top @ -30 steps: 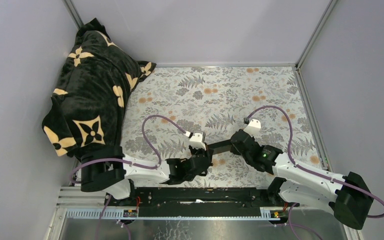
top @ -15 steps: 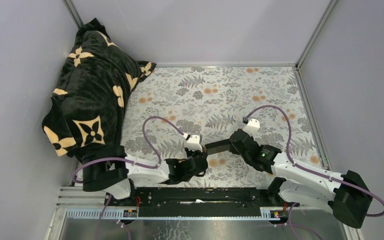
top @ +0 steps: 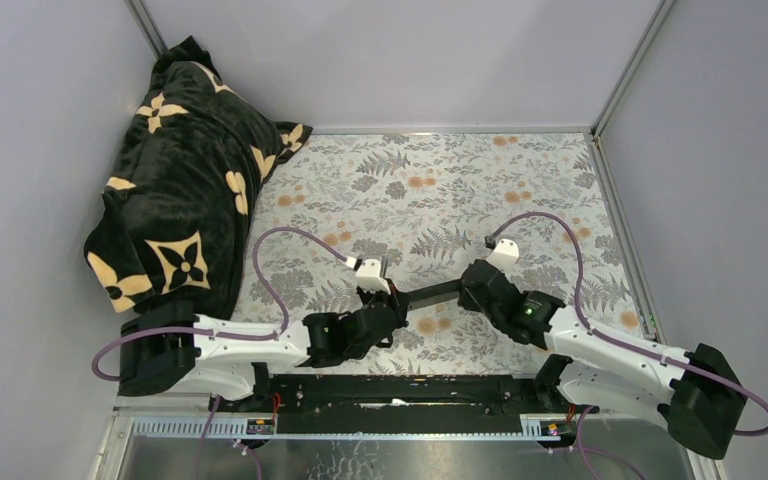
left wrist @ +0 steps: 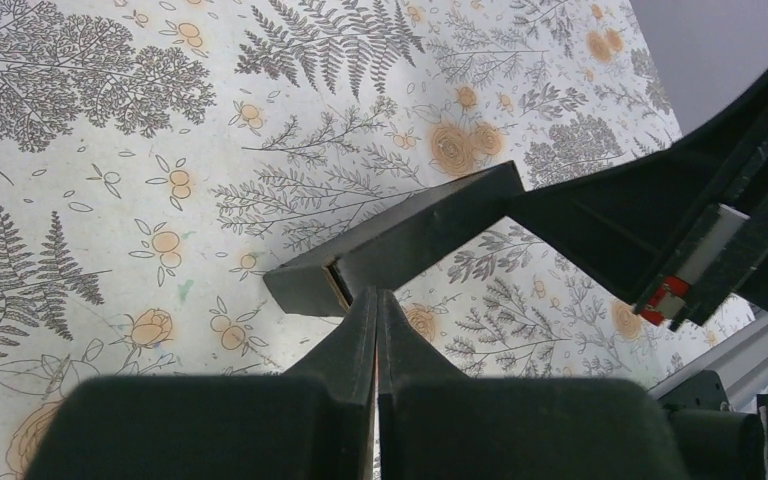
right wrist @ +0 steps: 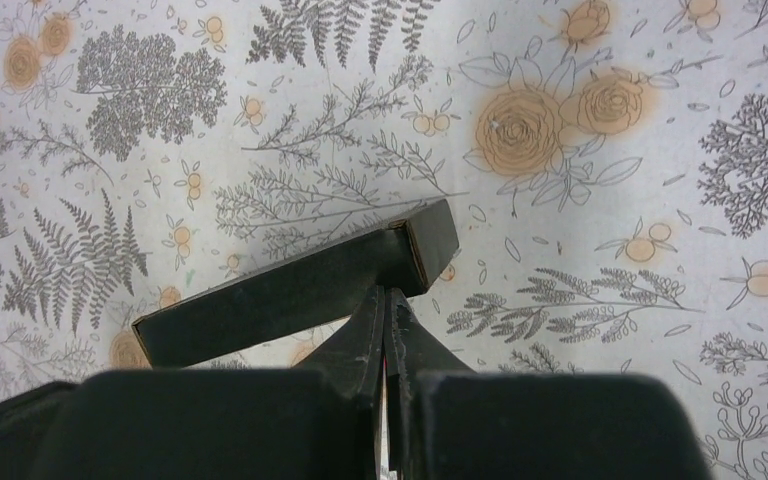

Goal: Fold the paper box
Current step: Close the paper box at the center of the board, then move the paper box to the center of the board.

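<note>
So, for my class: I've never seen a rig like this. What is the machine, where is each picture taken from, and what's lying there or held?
Two robot arms, the left arm and the right arm, are bolted side by side at the near edge. Each ends in a two-finger gripper. The wide picture comes from a fixed camera above and behind them. The two close-ups come from cameras on the wrists. A flowered tablecloth covers the surface, and a black blanket with cream flowers is heaped far left. Between the arms is the paper box, slim and black. The left gripper and the right gripper are shut, each apparently empty, near one end of the box.
</note>
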`<state>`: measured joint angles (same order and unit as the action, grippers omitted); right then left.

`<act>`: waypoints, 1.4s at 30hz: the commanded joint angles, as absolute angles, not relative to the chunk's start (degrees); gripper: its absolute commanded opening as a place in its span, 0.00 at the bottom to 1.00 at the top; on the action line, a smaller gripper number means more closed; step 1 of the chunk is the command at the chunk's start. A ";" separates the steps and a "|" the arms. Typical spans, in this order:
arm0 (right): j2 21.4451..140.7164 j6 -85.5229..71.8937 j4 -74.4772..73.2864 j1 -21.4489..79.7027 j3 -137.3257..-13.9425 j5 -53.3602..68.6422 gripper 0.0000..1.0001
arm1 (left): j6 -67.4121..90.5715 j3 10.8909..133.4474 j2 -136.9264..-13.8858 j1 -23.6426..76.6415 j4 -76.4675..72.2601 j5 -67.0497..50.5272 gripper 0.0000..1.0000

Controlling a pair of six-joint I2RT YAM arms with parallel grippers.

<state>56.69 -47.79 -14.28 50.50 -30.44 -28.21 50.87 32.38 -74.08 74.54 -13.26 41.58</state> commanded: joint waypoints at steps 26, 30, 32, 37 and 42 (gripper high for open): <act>57.65 -41.65 -26.62 47.34 -35.13 -29.18 0.36 | 63.09 32.65 -76.69 74.96 3.46 43.34 0.19; 61.63 -36.81 -22.08 39.04 -35.01 -23.68 0.40 | 62.95 32.94 -78.98 73.66 0.81 40.81 0.39; 63.41 -34.77 -20.03 36.16 -34.79 -21.34 0.40 | 62.26 32.42 -80.05 71.98 -2.49 38.10 0.40; 70.08 -31.81 -16.59 33.99 -35.65 -17.53 0.40 | 60.91 31.11 -83.01 68.02 -9.48 32.65 0.36; 74.48 -30.31 -14.95 33.95 -36.76 -13.62 0.36 | 59.37 31.96 -86.01 65.01 -12.90 28.19 0.33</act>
